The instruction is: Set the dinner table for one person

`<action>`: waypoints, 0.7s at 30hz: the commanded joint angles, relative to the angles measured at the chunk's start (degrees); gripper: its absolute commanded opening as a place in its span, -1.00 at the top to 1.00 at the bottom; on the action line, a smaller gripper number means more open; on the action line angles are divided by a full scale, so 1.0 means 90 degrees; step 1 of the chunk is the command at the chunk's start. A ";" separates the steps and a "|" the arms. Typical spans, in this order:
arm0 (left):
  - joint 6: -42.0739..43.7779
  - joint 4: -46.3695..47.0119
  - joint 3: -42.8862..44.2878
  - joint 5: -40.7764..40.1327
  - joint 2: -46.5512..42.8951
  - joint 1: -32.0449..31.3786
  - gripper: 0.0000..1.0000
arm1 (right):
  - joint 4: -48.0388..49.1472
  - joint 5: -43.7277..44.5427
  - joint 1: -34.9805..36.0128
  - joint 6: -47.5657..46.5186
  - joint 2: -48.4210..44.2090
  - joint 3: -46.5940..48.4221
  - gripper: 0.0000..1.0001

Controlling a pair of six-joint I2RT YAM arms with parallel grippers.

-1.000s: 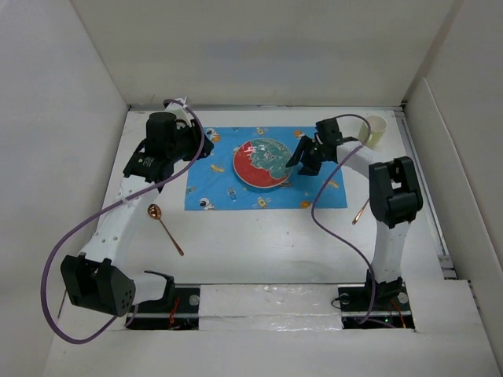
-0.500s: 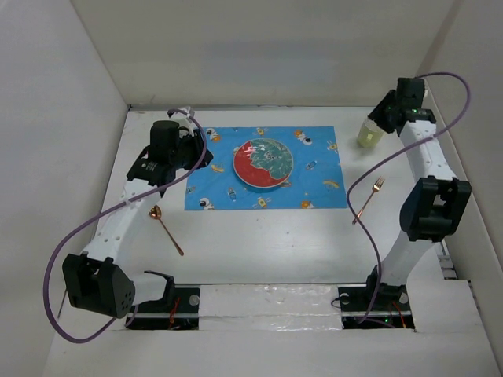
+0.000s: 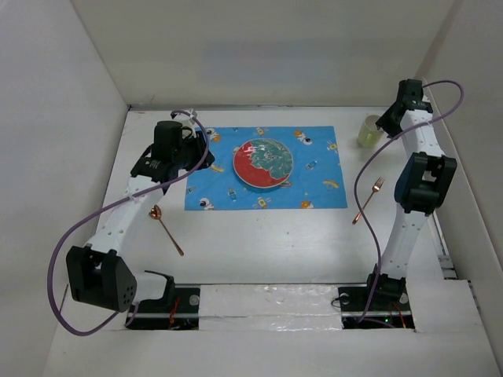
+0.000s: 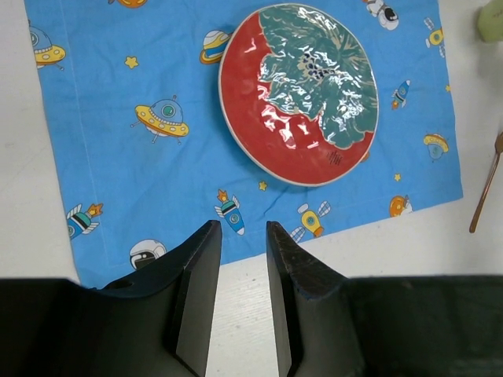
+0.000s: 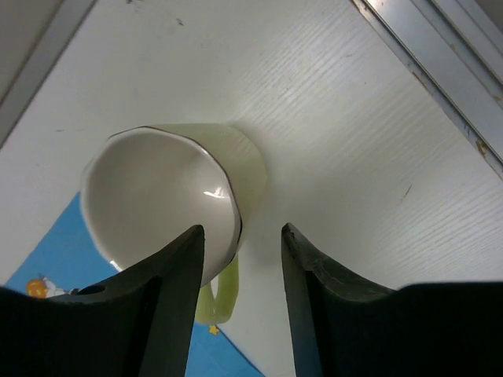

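Glossy round plate (image 3: 263, 163) (red and green) on blue cloth mat (image 3: 318, 187).

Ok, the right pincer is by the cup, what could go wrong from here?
1. The cup sits to one side of the open right pincer, its handle in the gap; closing here might clip the rim and tip it.
2. The left pincer hangs open over the edge of the mat; lowering could snag the cloth and drag the plate.

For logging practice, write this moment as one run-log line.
plate on mat | cup off mat | fork right of mat | spoon left of mat | left jaws open, empty | right jaws open above cup
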 commanded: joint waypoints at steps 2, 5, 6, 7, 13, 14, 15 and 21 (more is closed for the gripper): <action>0.0087 0.0164 0.0303 -0.0001 0.0066 0.0020 0.47 | -0.0336 0.0261 0.0021 -0.0107 0.0186 0.0546 0.10; 0.0087 0.0174 0.0303 -0.0021 0.0134 0.0020 0.47 | -0.0317 0.0251 0.0021 -0.0117 0.0285 0.0575 0.63; 0.0087 0.0164 0.0313 -0.0030 0.0144 0.0020 0.47 | -0.0297 0.0251 0.0021 -0.0117 0.0304 0.0585 0.83; 0.0087 0.0174 0.0322 -0.0040 0.0164 0.0020 0.47 | -0.0297 0.0232 0.0021 -0.0107 0.0304 0.0585 1.00; 0.0067 0.0164 0.0440 -0.0001 0.0369 0.0020 0.47 | 0.0191 0.0144 0.0412 -0.0508 -0.0291 0.0741 1.00; 0.0058 0.0164 0.0469 -0.0001 0.0398 0.0020 0.47 | 0.0085 0.0086 0.0499 -0.0575 -0.0253 0.0915 1.00; 0.0067 0.0164 0.0498 0.0018 0.0427 0.0020 0.47 | -0.0090 -0.0050 0.0577 -0.0663 -0.0156 0.1468 1.00; 0.0058 0.0145 0.0567 0.0009 0.0525 0.0020 0.48 | -0.0941 -0.0481 0.1202 -0.1045 0.0412 0.2665 1.00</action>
